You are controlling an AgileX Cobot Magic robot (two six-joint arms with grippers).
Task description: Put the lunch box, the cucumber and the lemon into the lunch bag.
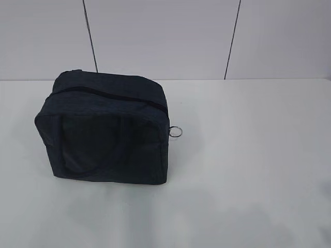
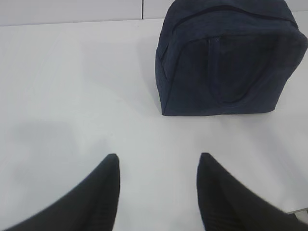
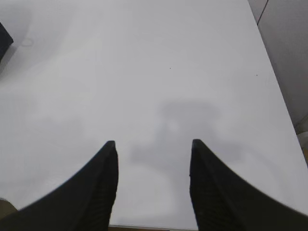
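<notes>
Lunch bag (image 1: pixel 106 129) upright on the table (image 1: pixel 248 155), zipper (image 1: pixel 108 96) seemingly shut, ring pull (image 1: pixel 176 132) hanging right. Left gripper (image 2: pixel 158 166) and right gripper (image 3: pixel 153 151) half-wide, empty, apart. No lunch box, cucumber, lemon visible.

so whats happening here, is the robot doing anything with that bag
Nothing is being handled right now. The dark navy lunch bag stands alone on the white table, zipper closed as far as can be seen, its silver ring pull hanging at the right end. The left gripper hovers open and empty over bare table in front of the bag, and the right gripper hovers open and empty off to the side. No lunch box, cucumber or lemon is visible in any view.
</notes>
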